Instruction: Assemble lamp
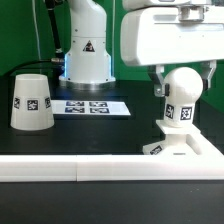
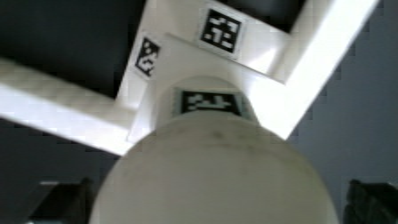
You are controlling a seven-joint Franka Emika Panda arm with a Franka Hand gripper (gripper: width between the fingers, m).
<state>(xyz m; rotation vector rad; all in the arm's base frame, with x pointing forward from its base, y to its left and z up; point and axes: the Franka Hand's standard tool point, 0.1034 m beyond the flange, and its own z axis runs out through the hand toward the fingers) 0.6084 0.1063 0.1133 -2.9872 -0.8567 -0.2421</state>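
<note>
White plastic bulb [image 1: 181,101] stands upright on the stepped base [image 1: 176,146], well apart from the shade [image 1: 31,100], while the gripper [image 1: 183,75] straddles its ball top with jaws wide, probably about to grasp or just freed.

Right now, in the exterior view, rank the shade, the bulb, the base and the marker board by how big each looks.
1. Shade and bulb: look alike, and the bulb seems nearer the camera, so unranked.
2. Marker board: long but thin, foreshortened.
3. Base: only a small part shows, so its true size is unsure.
</note>
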